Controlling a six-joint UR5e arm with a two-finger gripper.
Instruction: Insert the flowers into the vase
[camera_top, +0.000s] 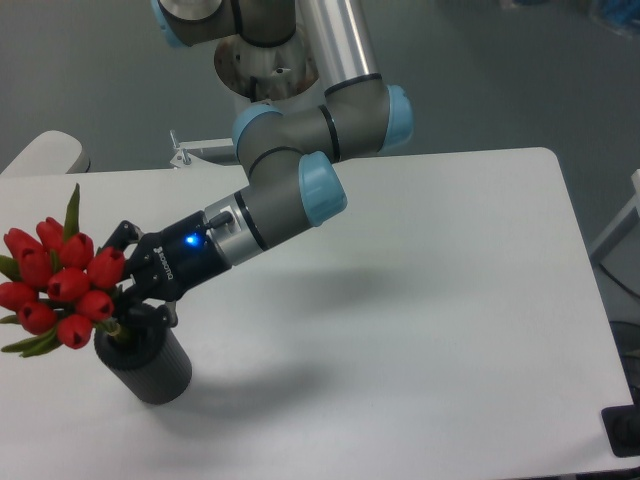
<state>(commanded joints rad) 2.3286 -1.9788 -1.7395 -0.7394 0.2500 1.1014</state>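
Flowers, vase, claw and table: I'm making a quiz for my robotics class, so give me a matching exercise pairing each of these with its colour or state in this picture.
Things:
1. flowers
2. vase
3. claw
4. table

Descriptions:
A. white and flat, with the vase standing on it
B. dark grey, ribbed, upright near the left front of the table
C. red buds leaning left, stems in the vase's mouth
D. black, with a blue light behind it, shut on the stems just above the vase

Pairs: 1-C, 2-B, 3-D, 4-A
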